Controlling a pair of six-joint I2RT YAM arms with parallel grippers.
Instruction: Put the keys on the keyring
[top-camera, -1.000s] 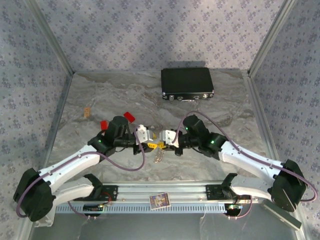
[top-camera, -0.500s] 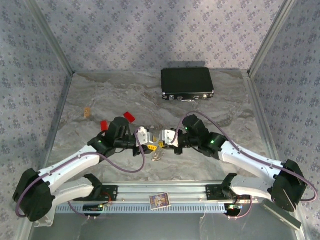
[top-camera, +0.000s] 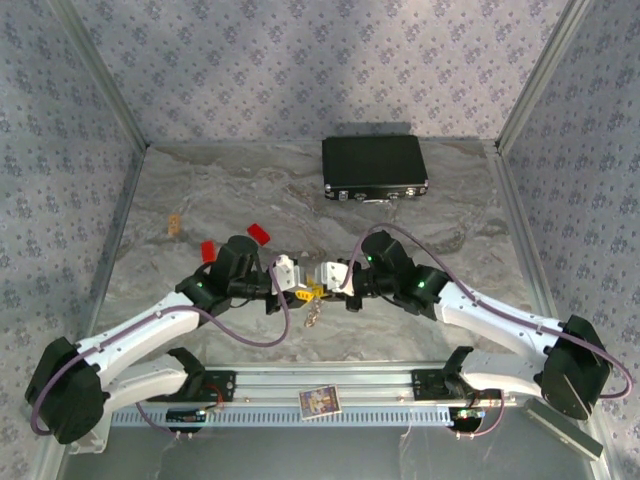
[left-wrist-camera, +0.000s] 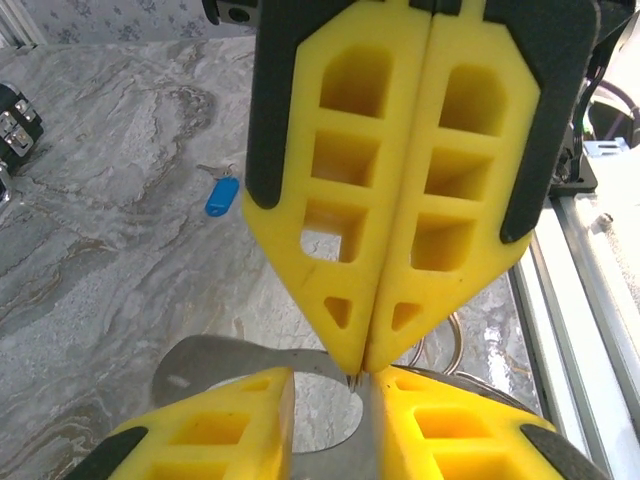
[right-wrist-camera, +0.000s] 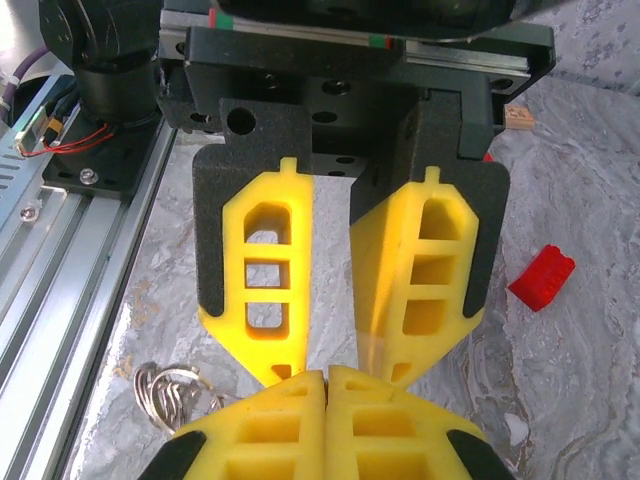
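Well above the table's middle my two grippers meet tip to tip. The left gripper (top-camera: 298, 289) has its fingers a little apart, with a flat silvery loop (left-wrist-camera: 230, 352) of the keyring spanning the gap in the left wrist view. My right gripper (top-camera: 325, 285) is shut, and its tips (left-wrist-camera: 365, 365) pinch a thin bit of metal right at that loop. Thin wire rings of the keyring (right-wrist-camera: 165, 393) hang down toward the marble (top-camera: 315, 313). The blue key (left-wrist-camera: 222, 195) lies alone on the table. The green key is out of view.
A black case (top-camera: 375, 167) sits at the back. Two red blocks (top-camera: 259, 233) (top-camera: 208, 249) lie just behind the left gripper, and a small tan block (top-camera: 176, 223) lies further left. The metal rail (top-camera: 320, 385) runs along the near edge.
The right gripper has edged slightly left, closing up against the left one. The hanging rings have barely shifted.
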